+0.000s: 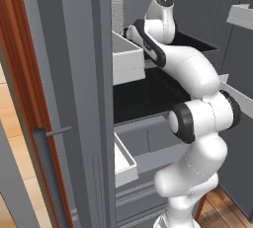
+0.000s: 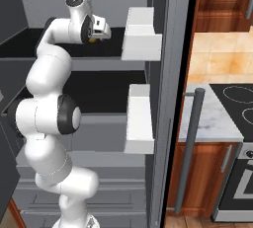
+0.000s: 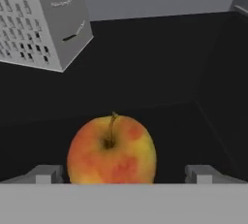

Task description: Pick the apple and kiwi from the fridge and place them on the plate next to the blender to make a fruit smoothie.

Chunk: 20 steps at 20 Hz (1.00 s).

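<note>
Reaching into the open fridge (image 1: 99, 74), the white arm has its end effector (image 3: 124, 172) at the upper black shelf (image 3: 160, 87), where the apple (image 3: 112, 150) sits between the two finger tips at the bottom centre of the hand view. The jaws stand fully open, one tip at each side of the fruit with a gap on both sides, and nothing is gripped. The lower part of the apple is cut off by the bottom of that view, so its contact with the shelf cannot be seen. In the right base view the apple (image 2: 94, 37) shows as a small orange-yellow patch just beside the wrist, mostly hidden by the hand; in the left base view the arm's upper links cover the shelf area ahead of the hand. One metal box grater (image 3: 41, 19) occupies the upper left of the hand view, cut off by the top and left edges; the same grater (image 1: 117, 15) appears as a perforated strip at the upper centre of the left base view, partly hidden by a door bin. Count: one apple, one grater, two white door bins in the right base view, upper bin (image 2: 141, 37) and lower bin (image 2: 139, 118), and one long grey bar handle (image 2: 190, 143) at right centre.
</note>
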{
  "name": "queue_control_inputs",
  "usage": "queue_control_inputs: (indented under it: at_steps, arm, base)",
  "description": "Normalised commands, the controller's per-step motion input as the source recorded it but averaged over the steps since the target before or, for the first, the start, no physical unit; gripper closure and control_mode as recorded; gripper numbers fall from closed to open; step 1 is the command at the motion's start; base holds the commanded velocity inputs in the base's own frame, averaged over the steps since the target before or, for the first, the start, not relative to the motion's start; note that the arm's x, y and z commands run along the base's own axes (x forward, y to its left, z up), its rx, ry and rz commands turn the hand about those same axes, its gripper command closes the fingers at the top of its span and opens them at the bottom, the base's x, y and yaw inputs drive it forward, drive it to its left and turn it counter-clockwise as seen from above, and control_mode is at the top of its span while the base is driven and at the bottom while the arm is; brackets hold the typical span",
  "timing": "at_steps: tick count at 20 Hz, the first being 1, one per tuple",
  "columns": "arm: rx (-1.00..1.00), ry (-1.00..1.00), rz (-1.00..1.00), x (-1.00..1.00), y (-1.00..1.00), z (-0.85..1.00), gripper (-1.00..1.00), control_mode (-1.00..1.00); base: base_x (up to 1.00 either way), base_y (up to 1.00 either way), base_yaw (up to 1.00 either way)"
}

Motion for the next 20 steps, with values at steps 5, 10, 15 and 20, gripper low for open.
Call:
queue_control_inputs:
  at_steps: [5,10,15,20]
  arm:
    - [0.0,0.0,0.0,0.58,0.06,-0.13,-1.0,-1.0]
    - [0.0,0.01,0.0,0.13,0.0,-0.31,-1.0,-1.0]
    - [0.0,0.0,0.0,-0.19,0.0,-0.59,1.0,-1.0]
    - [0.01,0.0,0.0,-0.02,-0.03,-0.18,1.0,-1.0]
  base:
    - [0.0,0.0,0.0]
    - [0.0,0.0,0.0]
    - [0.0,0.0,0.0]
    - [0.0,0.0,0.0]
